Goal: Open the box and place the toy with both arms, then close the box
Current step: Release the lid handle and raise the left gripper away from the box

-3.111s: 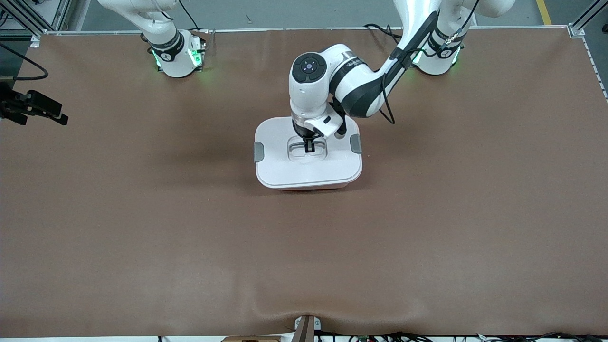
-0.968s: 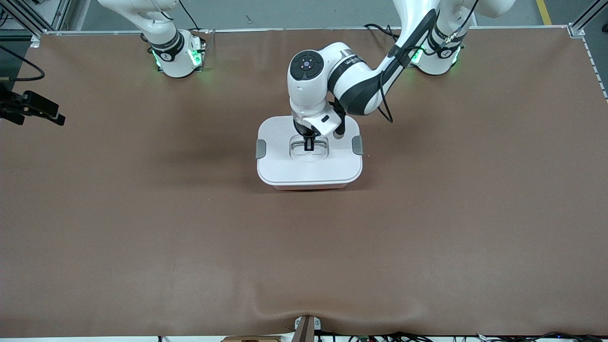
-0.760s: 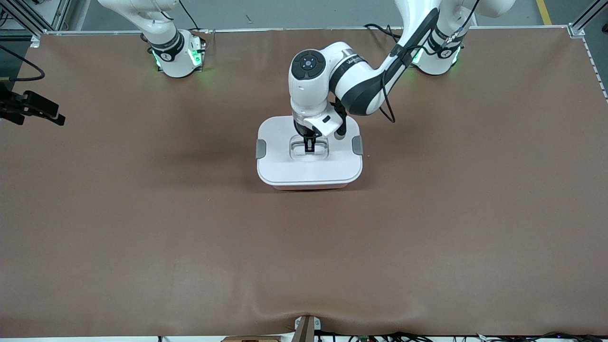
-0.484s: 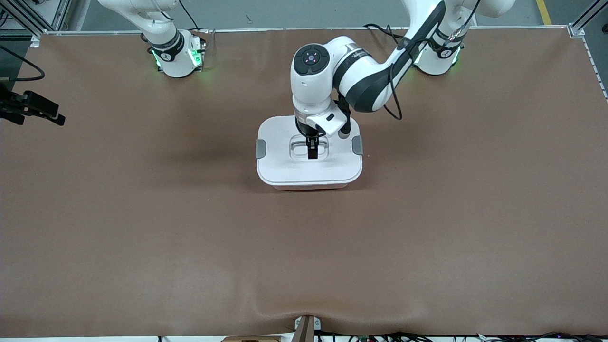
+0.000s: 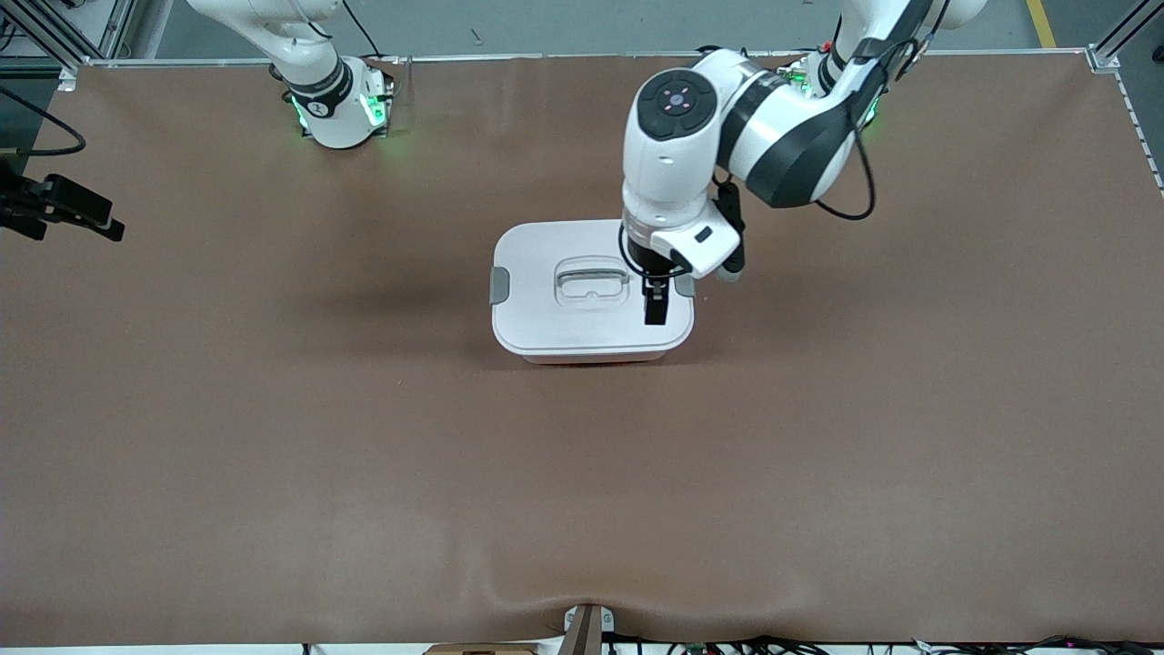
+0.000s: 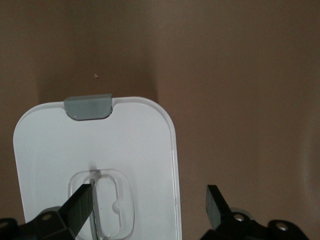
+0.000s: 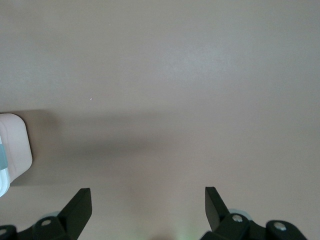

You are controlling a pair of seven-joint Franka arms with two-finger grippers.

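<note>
The box (image 5: pixel 555 318) stands in the middle of the table with its white lid on. A grey latch (image 5: pixel 498 285) sits on its side and the recessed handle (image 5: pixel 593 285) lies bare in the lid's middle. My left gripper (image 5: pixel 655 307) hangs open above the lid's end toward the left arm's end of the table, holding nothing. In the left wrist view the left gripper (image 6: pixel 148 195) spans from the handle (image 6: pixel 107 200) to past the box (image 6: pixel 125 145) edge. My right gripper (image 7: pixel 147 195) waits open over bare table. The toy is out of view.
The brown table mat (image 5: pixel 582 491) stretches wide around the box. Both arm bases stand along the table edge farthest from the front camera. A corner of the box (image 7: pixel 12 145) shows at the edge of the right wrist view.
My left gripper opened and let go of the lid's handle, rose, and swung toward the left arm's end of the table. The lid stayed on the box. The right arm stayed put.
</note>
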